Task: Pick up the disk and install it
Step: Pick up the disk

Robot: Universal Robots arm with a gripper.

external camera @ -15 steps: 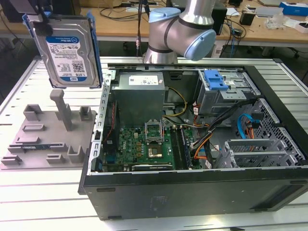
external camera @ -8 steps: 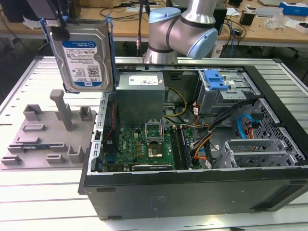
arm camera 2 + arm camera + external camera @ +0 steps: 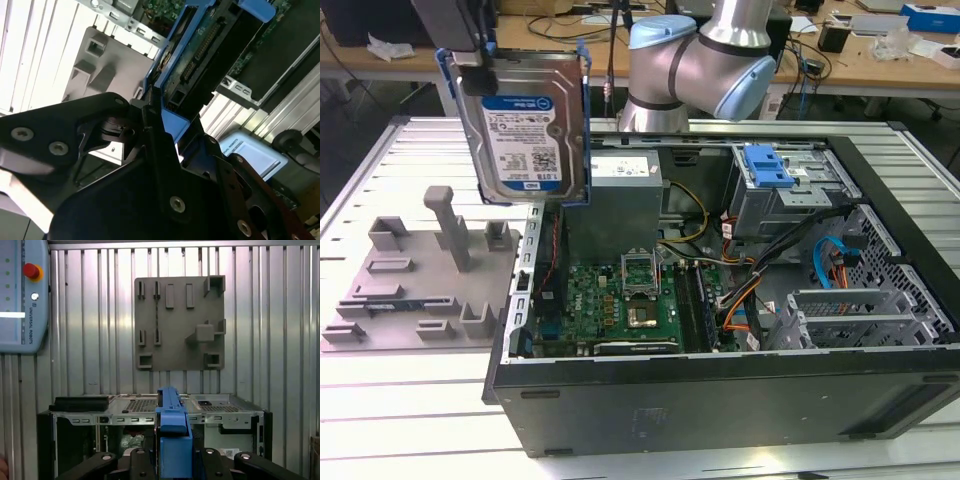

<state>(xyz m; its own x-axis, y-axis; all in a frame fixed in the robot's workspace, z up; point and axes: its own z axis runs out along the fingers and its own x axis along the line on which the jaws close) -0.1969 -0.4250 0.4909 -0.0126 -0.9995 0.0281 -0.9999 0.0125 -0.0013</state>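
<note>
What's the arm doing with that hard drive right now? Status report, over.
Gripper shut on the disk. Disk upright in the air, above the open computer case, toward the exterior view's left. Nothing but the gripper touching the disk.

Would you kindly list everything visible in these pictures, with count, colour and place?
table: one, silver, ribbed, under everything.
disk: one, silver, blue-framed, held upright, exterior view's left.
computer case: one, black, open, on the table.
motherboard: one, green, inside the case.
latch: one, blue, on the case's drive cage.
fixture plate: one, grey, beside the case, exterior view's left.
pendant: one, pale blue, red button, on the table.
arm: one, silver and pale blue, behind the case.
pincer: one, black, shut on the disk.
</note>
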